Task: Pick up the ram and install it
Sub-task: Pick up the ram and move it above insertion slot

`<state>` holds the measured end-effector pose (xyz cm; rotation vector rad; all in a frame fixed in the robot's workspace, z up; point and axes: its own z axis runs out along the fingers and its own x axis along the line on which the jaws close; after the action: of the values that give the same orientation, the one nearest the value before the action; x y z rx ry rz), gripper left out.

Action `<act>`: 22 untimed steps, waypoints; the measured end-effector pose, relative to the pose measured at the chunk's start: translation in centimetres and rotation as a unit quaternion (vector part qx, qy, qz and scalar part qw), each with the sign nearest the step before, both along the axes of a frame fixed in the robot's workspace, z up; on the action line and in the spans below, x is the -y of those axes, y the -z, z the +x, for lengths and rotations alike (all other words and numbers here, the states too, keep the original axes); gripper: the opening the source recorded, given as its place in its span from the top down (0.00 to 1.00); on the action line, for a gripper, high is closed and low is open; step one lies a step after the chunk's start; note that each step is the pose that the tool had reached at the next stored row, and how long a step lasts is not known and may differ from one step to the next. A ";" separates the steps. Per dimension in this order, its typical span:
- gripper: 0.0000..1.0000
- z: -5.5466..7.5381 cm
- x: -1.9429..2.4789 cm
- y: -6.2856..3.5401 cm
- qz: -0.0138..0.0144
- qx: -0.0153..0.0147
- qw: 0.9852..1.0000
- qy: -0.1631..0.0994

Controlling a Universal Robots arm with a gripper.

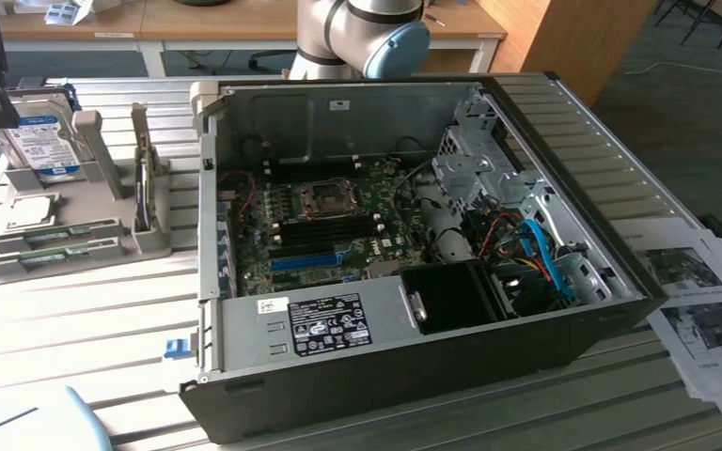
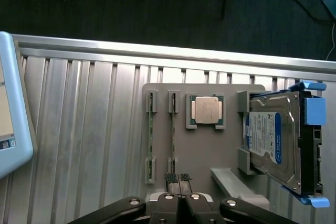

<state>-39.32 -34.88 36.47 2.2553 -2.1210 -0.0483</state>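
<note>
Ram (image 2: 174, 135) stands edgewise in its holder (image 2: 210, 150) — my gripper (image 2: 178, 178) (jaws together, empty) hovers near it; I judge centring over the strip critical.

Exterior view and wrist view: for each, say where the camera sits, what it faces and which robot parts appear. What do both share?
Exterior view: off the robot, high, looking down at the open computer case; the arm shows behind it.
Wrist view: on the wrist, looking down at the gray holder; the shut tool shows.
Shared: holder, hard drive, ram sticks.
</note>
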 end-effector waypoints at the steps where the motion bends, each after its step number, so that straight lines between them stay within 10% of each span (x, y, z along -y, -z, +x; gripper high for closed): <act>1: 0.90 0.0 0.00 0.18 -0.001 0.000 1.000 0.000; 22: 0.90 0.0 0.00 3.99 -0.011 0.000 1.000 0.000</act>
<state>-39.31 -34.88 32.47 2.2436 -2.1111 -0.0257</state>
